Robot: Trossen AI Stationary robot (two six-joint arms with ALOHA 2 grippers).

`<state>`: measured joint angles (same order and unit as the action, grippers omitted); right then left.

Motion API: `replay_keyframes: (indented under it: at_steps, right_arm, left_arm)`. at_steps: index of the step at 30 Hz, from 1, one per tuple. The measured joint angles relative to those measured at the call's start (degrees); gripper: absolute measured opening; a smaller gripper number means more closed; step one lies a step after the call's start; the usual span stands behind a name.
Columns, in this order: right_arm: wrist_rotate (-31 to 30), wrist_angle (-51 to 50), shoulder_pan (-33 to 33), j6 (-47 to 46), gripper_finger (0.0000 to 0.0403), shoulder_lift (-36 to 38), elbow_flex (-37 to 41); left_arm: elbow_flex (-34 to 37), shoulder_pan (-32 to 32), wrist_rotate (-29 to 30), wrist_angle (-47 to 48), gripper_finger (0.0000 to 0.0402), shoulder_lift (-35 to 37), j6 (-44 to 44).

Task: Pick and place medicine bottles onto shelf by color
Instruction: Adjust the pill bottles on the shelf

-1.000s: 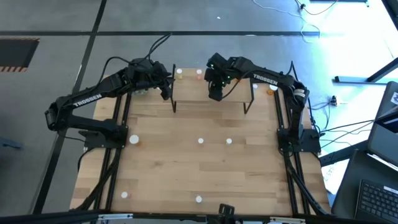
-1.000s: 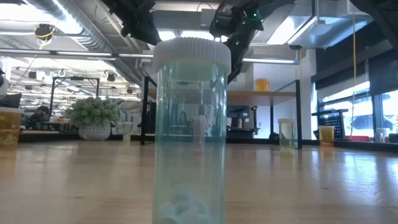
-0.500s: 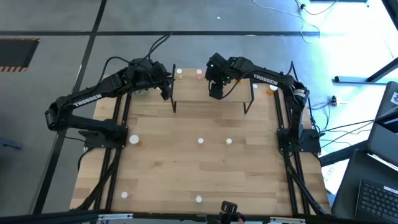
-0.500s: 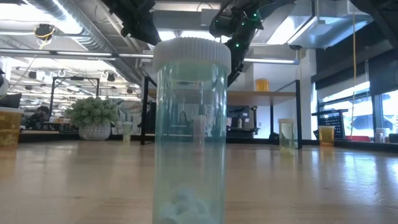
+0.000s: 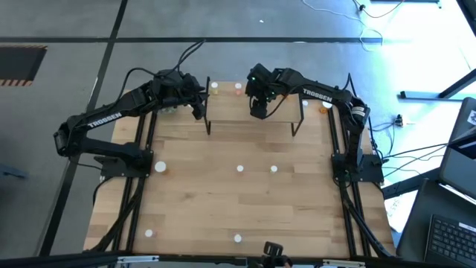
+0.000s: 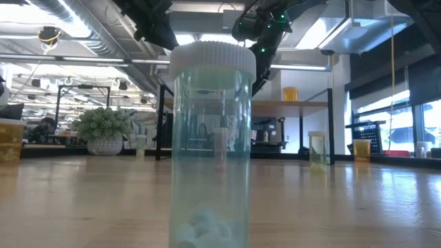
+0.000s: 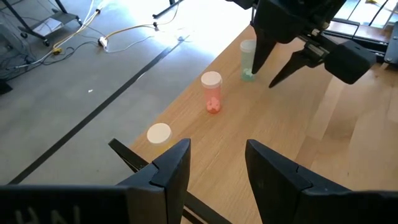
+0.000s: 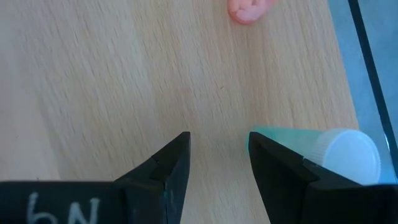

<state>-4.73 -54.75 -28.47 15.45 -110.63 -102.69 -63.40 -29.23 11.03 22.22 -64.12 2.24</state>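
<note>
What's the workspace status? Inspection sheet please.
Surface: wooden table, bare wood between the bottles.
Job's things: shelf at the far edge with a pink bottle and green bottle standing on it; white-capped bottles scattered on the table, one mid-table.
Clutter: potted plant.
Grippers: left gripper open, empty, at the shelf's end; right gripper open, empty, above the shelf beside the green bottle.
Cables: several on the floor.
Surroundings: laptop to the right.

High camera is looking straight down on the whole table [image 5: 245,201], low camera is sitting at tabletop height right behind a green bottle [image 6: 211,145] and facing the far shelf [image 6: 303,104], while left wrist camera is looking across that shelf's bottles and right wrist camera is looking close down on bare wood beside its green bottle.
</note>
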Motion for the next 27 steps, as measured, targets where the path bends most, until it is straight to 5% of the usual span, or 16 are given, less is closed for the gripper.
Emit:
replay_keyframes:
  at_steps: [27]
  right_arm:
    - [-3.63, -0.76, 0.02, -0.03, 0.0166, 0.0, 0.0]
  left_arm:
    - [0.0, 0.0, 0.0, -0.01, 0.0149, 0.0, -0.02]
